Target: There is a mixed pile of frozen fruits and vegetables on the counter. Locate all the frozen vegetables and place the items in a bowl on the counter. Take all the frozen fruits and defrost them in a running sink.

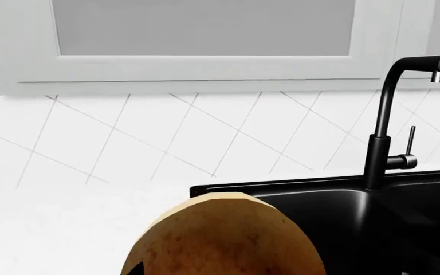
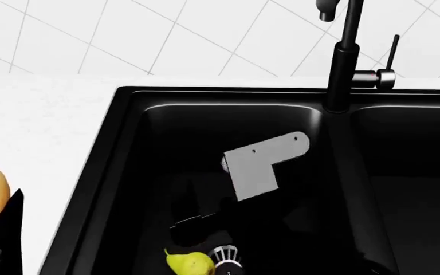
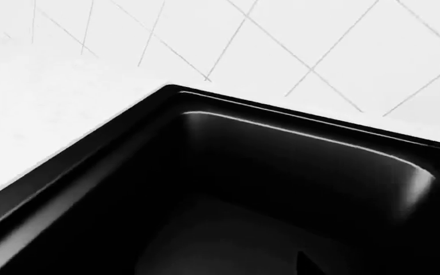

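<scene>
A rounded yellow-tan item (image 1: 224,240) with a brownish end fills the near part of the left wrist view. My left gripper (image 2: 2,229) is shut on it above the white counter (image 2: 44,132), left of the sink (image 2: 128,94). One black finger (image 1: 132,269) shows beside it. A yellow-green pear (image 2: 188,264) lies on the left basin's floor next to the silver drain strainer (image 2: 224,256). My right gripper (image 2: 197,220) hangs up above that basin, well over the pear, apart from it and open. One dark fingertip (image 3: 308,264) shows. The bowl, eggplant and carrot are out of view.
A tall black faucet (image 2: 346,54) with a side lever (image 2: 392,51) stands behind the divider between the two basins. No water shows at its spout. A white tiled wall (image 2: 167,34) rises behind the counter, with a window frame (image 1: 204,71) above it.
</scene>
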Robot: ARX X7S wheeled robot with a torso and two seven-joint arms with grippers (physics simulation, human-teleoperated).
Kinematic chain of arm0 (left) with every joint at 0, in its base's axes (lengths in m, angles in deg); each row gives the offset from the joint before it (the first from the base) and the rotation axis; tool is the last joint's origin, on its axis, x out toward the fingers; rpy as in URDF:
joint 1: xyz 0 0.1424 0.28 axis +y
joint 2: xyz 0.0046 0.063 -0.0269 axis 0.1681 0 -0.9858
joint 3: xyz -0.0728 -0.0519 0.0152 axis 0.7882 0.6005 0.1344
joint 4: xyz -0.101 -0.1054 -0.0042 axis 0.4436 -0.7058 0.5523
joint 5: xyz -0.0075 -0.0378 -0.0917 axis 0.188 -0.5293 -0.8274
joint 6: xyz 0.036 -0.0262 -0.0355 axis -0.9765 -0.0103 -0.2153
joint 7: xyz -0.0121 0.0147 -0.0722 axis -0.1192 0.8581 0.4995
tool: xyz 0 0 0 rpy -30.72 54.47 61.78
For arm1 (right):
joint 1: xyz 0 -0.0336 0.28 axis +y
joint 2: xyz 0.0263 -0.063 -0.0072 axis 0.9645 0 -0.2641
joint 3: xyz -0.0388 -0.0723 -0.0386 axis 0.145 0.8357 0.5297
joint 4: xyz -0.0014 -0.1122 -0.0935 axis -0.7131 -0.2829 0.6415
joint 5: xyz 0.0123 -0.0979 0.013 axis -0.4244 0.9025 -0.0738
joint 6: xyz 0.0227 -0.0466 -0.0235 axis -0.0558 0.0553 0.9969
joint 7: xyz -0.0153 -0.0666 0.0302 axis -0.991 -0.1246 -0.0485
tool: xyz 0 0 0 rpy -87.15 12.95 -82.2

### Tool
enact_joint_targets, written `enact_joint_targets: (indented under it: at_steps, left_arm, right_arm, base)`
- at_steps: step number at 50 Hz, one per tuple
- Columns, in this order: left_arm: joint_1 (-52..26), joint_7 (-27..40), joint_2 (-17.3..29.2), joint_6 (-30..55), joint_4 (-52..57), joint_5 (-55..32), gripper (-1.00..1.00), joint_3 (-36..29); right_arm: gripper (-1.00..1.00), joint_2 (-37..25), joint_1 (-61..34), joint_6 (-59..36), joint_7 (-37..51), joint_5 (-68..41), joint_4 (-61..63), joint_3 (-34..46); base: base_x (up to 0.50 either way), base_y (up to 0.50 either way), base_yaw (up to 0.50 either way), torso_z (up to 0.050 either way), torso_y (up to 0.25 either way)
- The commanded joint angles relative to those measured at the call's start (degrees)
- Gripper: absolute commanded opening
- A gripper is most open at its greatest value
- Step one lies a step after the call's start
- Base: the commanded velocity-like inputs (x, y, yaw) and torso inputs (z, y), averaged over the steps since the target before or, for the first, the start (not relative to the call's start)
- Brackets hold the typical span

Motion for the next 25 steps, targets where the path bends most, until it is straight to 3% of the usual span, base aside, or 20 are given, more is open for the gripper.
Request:
enact_joint_targets:
  at_steps: [1, 4, 12, 17, 21, 25]
  left_arm:
    - [-0.42, 1.33, 0.71, -0.84, 0.1, -2.2, -1.0, 0.78]
    - [-0.96, 1.42, 0.24, -0.49, -0.13, -1.71, -1.0, -0.09]
    - [-0.89, -0.36, -1.14, -0.89, -2.47, 0.27, -1.0, -1.78]
    - [-0.71, -1.81, -2.26, -1.61, -3.79, 1.87, -1.0, -2.9]
    - [-5.87, -1.11, -2.89, 0.18, -5.32, -1.69, -1.0, -3.75]
    - [-12.3, -1.89, -6.24, 3.84, -7.71, -0.6, -1.0, -9.59]
  right_arm:
    - [1.0, -19.51, 8.08, 9.59, 16.05, 2.02, 28.3, -3.14]
    - [1.0, -25.47, 11.74, 13.33, 20.31, 5.36, 36.69, -3.35]
    - [1.0, -36.99, 15.64, 17.29, 28.43, 7.95, 45.28, -3.88]
    - [1.0, -41.27, 14.64, 15.84, 31.68, 8.31, 48.91, -4.72]
    - [1.0, -45.46, 13.96, 16.19, 33.29, 8.26, 52.11, -5.67]
    - [1.0, -50.93, 13.85, 16.91, 34.17, 7.57, 54.69, -6.2]
  base:
    - [0.0, 0.0, 0.0, 0.0, 0.0]
    - [0.0, 0.0, 0.0, 0.0, 0.0]
    - [0.0, 0.0, 0.0, 0.0, 0.001]
    - [0.0, 0.0, 0.0, 0.0, 0.0]
    - [0.0, 0.0, 0.0, 0.0, 0.0]
    - [0.0, 0.0, 0.0, 0.0, 0.0]
